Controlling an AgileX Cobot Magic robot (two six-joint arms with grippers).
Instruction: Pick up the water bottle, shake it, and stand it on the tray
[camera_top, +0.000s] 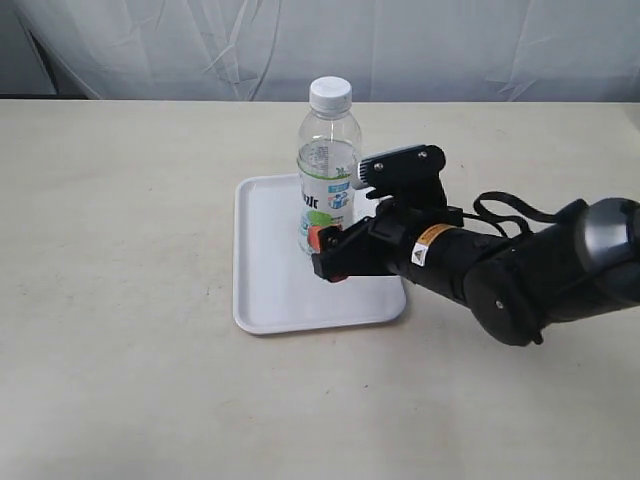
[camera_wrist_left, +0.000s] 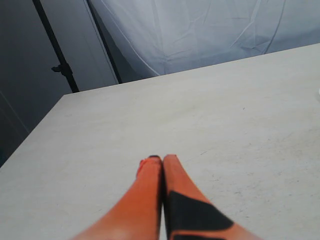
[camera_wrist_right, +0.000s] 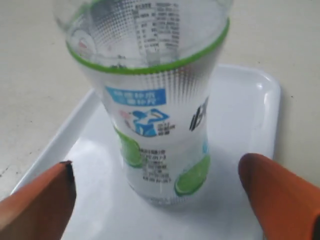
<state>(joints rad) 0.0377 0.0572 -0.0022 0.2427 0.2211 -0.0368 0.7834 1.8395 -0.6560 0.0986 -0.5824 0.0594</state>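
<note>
The water bottle (camera_top: 326, 160), clear with a white cap and a white-and-green label, stands upright on the white tray (camera_top: 268, 280) in the middle of the table. My right gripper (camera_top: 325, 252) sits just in front of the bottle's base, low over the tray. In the right wrist view the bottle (camera_wrist_right: 152, 115) stands on the tray (camera_wrist_right: 245, 115) a little beyond the orange fingers (camera_wrist_right: 272, 192), which are spread wide on either side and touch nothing. My left gripper (camera_wrist_left: 161, 161) is shut and empty over bare table, away from the bottle.
A pale cloth backdrop (camera_top: 400, 45) hangs behind the table. The table's far edge (camera_wrist_left: 200, 70) and a dark stand pole (camera_wrist_left: 60, 67) show in the left wrist view. The right arm's black body (camera_top: 510, 270) lies over the table right of the tray.
</note>
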